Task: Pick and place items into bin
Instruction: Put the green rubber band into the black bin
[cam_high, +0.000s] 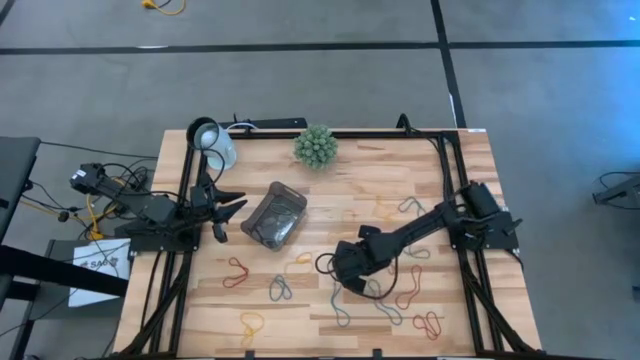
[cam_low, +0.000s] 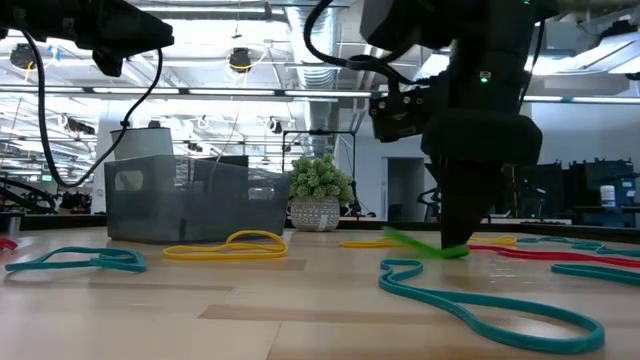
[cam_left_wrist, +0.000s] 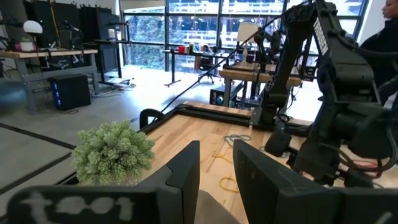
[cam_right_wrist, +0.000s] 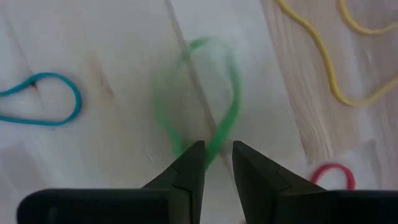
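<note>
With the right tool (cam_right_wrist: 217, 163) lowered onto the green loop (cam_right_wrist: 205, 99) near the desk's centre, fingers slightly apart astride one strand, the floppy loop may be pinched only partly and dropped before the bin (cam_high: 274, 215) is reached.

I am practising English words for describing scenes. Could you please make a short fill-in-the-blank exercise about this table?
1. The right gripper is down at the table over a ____ loop.
2. The left gripper waits next to the dark ____.
3. The small spiky plant stands near the table's ____ edge in the high view.
4. In the low view, a ____ loop lies in front of the bin.

Missing words: green; bin; top; yellow
</note>
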